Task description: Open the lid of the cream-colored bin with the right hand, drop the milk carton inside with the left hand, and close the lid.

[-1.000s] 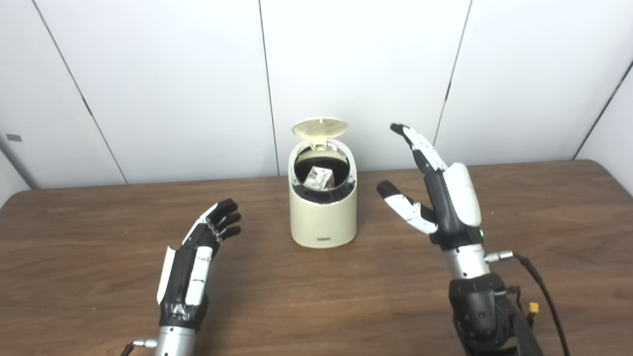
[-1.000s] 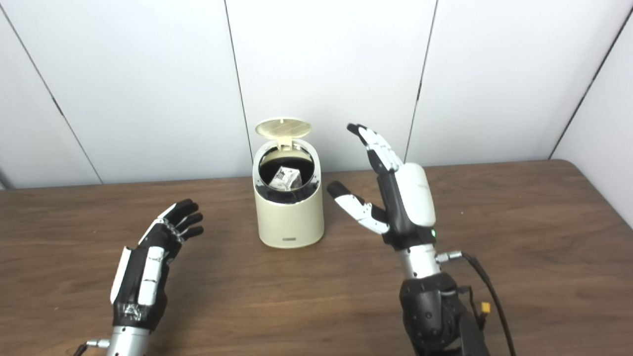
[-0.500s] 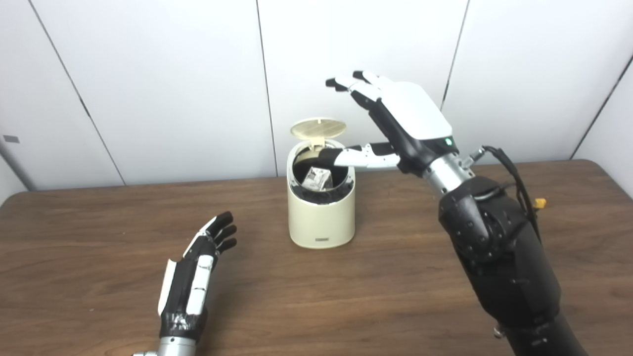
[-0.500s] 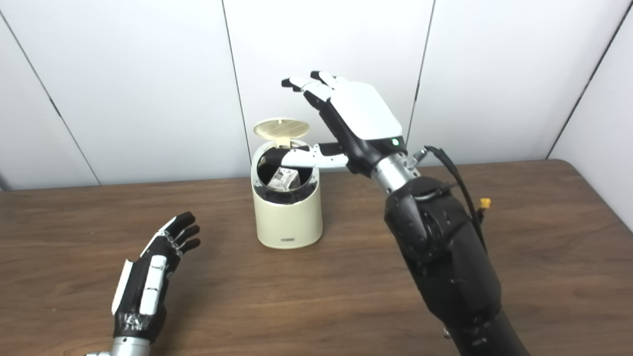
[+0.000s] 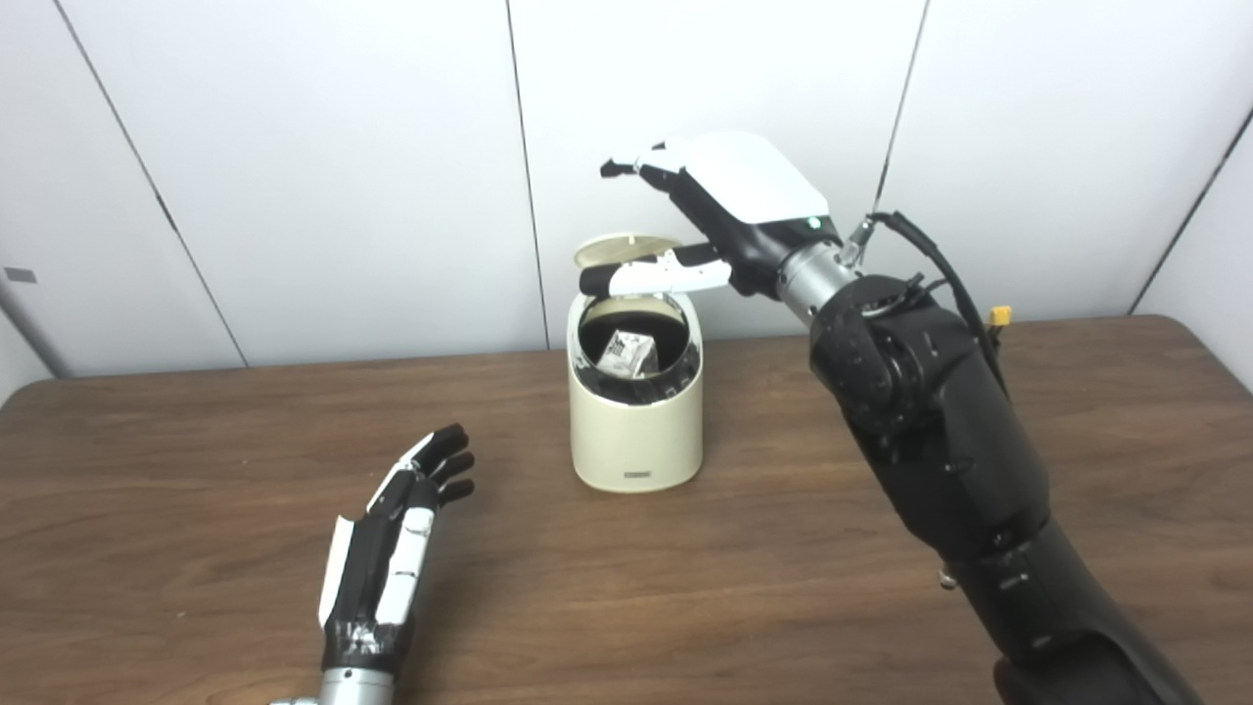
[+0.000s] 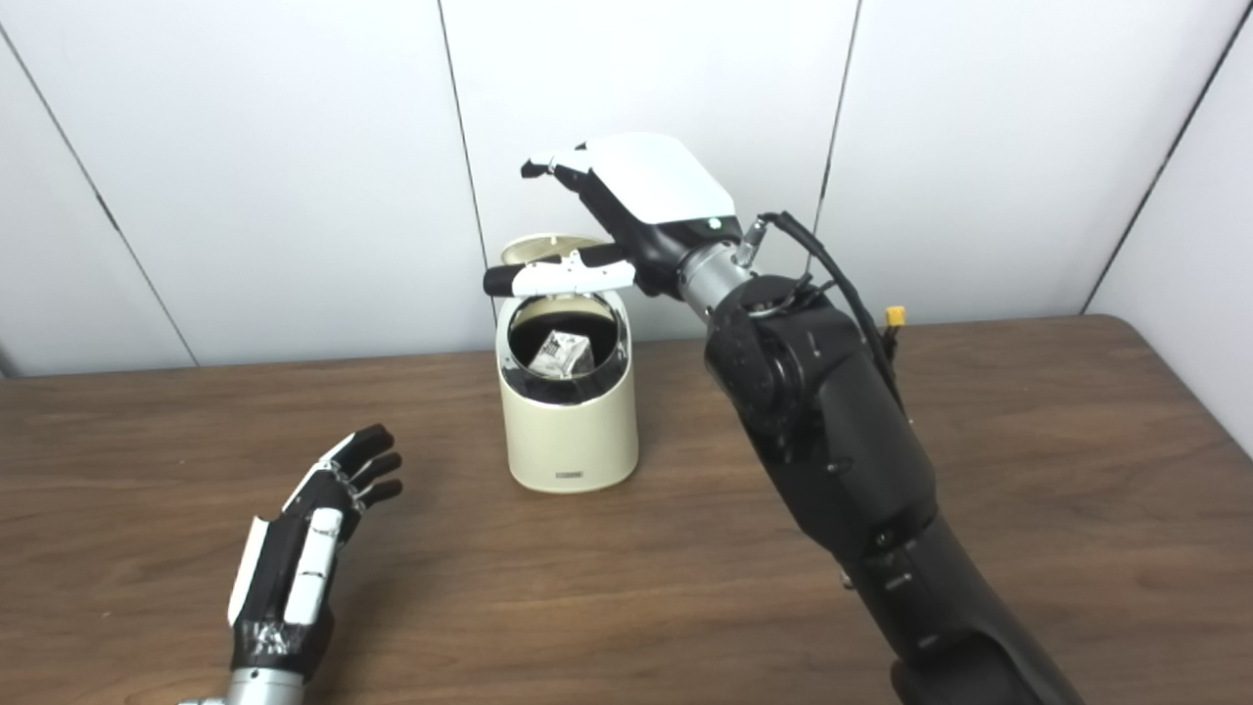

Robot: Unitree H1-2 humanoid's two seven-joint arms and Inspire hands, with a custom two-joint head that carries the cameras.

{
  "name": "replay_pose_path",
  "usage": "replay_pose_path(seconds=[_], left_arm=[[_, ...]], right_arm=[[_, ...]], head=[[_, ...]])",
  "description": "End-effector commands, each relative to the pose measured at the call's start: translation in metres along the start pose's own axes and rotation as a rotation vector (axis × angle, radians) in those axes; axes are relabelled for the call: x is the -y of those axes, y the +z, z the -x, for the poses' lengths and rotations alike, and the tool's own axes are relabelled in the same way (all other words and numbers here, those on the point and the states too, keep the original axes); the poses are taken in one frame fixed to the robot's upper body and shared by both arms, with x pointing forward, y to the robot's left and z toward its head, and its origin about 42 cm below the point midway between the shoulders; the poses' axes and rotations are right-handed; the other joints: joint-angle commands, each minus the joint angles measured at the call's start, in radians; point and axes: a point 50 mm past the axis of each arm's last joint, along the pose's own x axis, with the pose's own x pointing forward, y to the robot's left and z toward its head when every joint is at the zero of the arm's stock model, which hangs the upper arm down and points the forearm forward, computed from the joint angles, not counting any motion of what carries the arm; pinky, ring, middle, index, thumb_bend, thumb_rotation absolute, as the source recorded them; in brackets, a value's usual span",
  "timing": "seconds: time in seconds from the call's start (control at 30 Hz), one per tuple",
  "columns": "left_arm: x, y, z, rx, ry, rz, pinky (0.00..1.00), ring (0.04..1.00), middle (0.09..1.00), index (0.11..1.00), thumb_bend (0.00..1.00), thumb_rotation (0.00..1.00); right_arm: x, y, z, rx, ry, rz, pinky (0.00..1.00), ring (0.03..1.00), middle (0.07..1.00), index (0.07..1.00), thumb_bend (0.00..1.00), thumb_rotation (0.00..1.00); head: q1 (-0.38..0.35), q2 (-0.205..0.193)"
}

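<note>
The scene is viewed from two head cameras set side by side, aimed forward and downward over the wooden table (image 5: 744,548) toward the white panelled wall (image 5: 294,147). Nearly the same area is covered by both views at middle range. The cream-colored bin (image 5: 636,431) is placed near the centre in the left eye view and further left (image 6: 570,431) in the right eye view.

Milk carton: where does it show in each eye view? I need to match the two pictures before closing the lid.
Left eye view: milk carton inside the open cream-colored bin, at picture centre.
Right eye view: same carton in the bin, left of centre.
Shared landmark: the right hand above the raised lid.
</note>
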Motion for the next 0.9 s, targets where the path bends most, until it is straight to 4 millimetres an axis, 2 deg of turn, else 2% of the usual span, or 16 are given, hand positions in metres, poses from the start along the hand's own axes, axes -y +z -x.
replay_pose_path(seconds=[0.0, 0.2, 0.27, 0.47, 0.6, 0.7, 0.87], left_arm=[[0.001, 0.011, -0.009, 0.053, -0.002, -0.004, 0.79, 0.84, 0.861, 0.866, 0.53, 0.86], [0.002, 0.013, -0.008, 0.064, -0.009, -0.007, 0.78, 0.831, 0.86, 0.874, 0.52, 0.88], [0.003, 0.014, -0.008, 0.067, -0.01, -0.007, 0.78, 0.825, 0.855, 0.871, 0.52, 0.87], [0.004, 0.014, -0.008, 0.063, -0.011, 0.01, 0.79, 0.825, 0.856, 0.87, 0.53, 0.87], [0.007, 0.014, -0.008, 0.059, -0.019, 0.034, 0.79, 0.819, 0.851, 0.862, 0.52, 0.87], [0.008, 0.015, -0.009, 0.062, -0.024, 0.047, 0.79, 0.818, 0.852, 0.862, 0.52, 0.87], [0.009, 0.015, -0.011, 0.059, -0.022, 0.057, 0.8, 0.815, 0.85, 0.863, 0.53, 0.87]], right_arm=[[0.022, 0.008, -0.013, 0.012, -0.052, 0.018, 0.91, 0.911, 0.851, 0.825, 0.87, 1.0], [0.013, 0.004, -0.011, -0.007, -0.016, 0.021, 0.93, 0.896, 0.842, 0.812, 0.84, 1.0], [0.009, 0.002, -0.007, -0.003, -0.015, 0.029, 0.89, 0.89, 0.837, 0.802, 0.83, 1.0], [-0.012, -0.002, 0.013, 0.026, -0.015, -0.019, 0.85, 0.872, 0.816, 0.785, 0.85, 1.0], [-0.026, -0.003, 0.029, 0.024, 0.005, -0.028, 0.88, 0.866, 0.801, 0.785, 0.82, 1.0], [-0.037, -0.006, 0.04, 0.005, 0.022, -0.078, 0.93, 0.897, 0.818, 0.796, 0.82, 1.0], [-0.048, -0.011, 0.053, -0.025, 0.041, -0.093, 0.9, 0.891, 0.816, 0.804, 0.82, 1.0]], head=[[0.0, 0.001], [0.0, 0.005], [-0.001, 0.005], [-0.003, 0.006], [-0.005, 0.007], [-0.011, 0.007], [-0.013, 0.007]])
